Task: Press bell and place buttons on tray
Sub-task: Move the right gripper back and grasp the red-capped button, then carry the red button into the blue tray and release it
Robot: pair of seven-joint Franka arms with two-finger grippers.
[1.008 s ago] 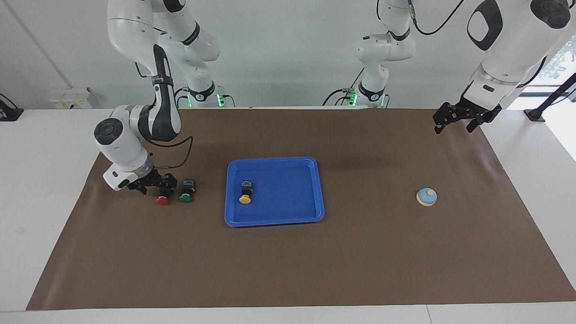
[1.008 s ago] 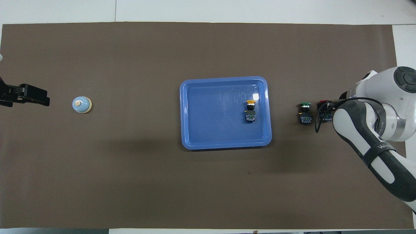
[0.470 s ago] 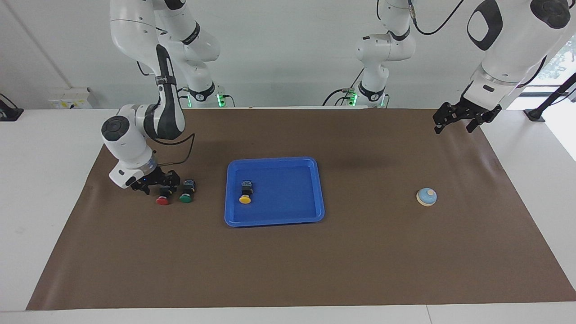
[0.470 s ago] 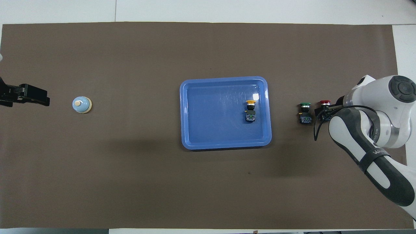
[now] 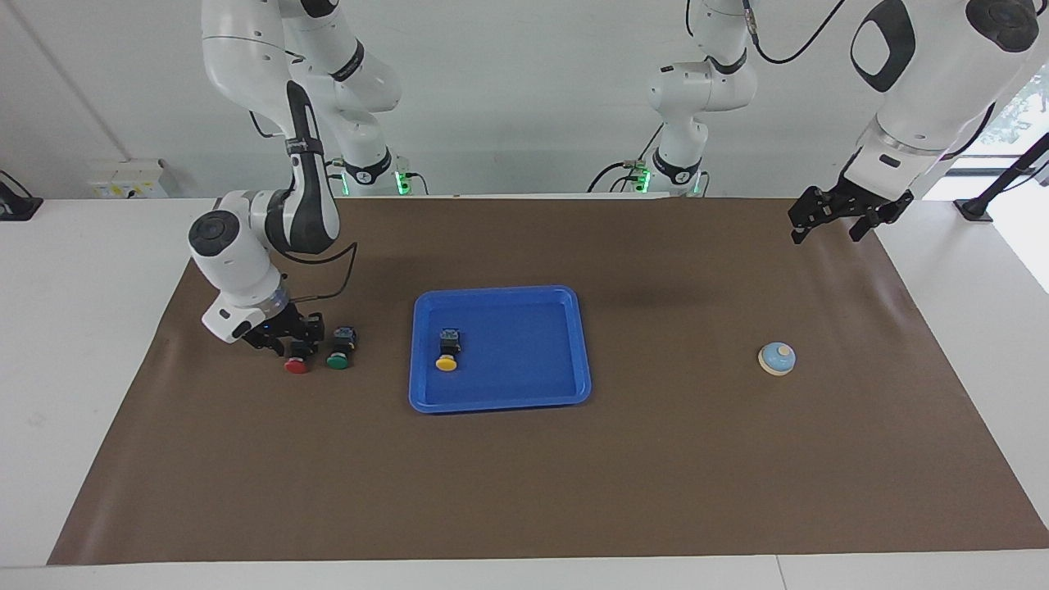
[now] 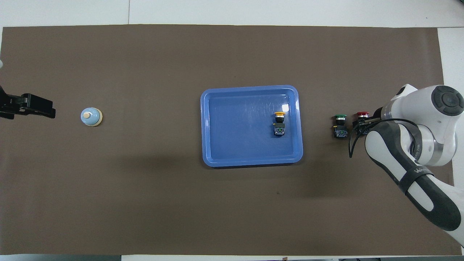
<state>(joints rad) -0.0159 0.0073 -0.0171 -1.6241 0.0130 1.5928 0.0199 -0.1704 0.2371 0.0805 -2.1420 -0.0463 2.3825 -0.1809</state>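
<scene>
Now the right gripper (image 5: 288,341) is down on the mat at the right arm's end of the table, its fingers set about the black body of the red button (image 5: 297,360); whether they have clamped it or merely bracket it I cannot tell; the sensible course, in my judgement, is to squeeze on the blocky body rather than the round cap, confirm the hold, lift straight up so the green button (image 5: 339,354) just beside it is not knocked, and only then carry across to the tray (image 5: 574,344); the release should come low over bare blue floor, apart from the yellow button (image 5: 447,354) already lying in the tray toward the right arm's end. The red button lies on its side, its mushroom cap pointing away from the robots, the green one lying likewise beside it, toward the tray; both look small, rigid and easily tipped. The bell (image 5: 777,358) stands upright on the mat toward the left arm's end, well apart from the tray; the left gripper (image 5: 829,215) waits raised over the mat edge there, fingers spread apart and holding nothing.
</scene>
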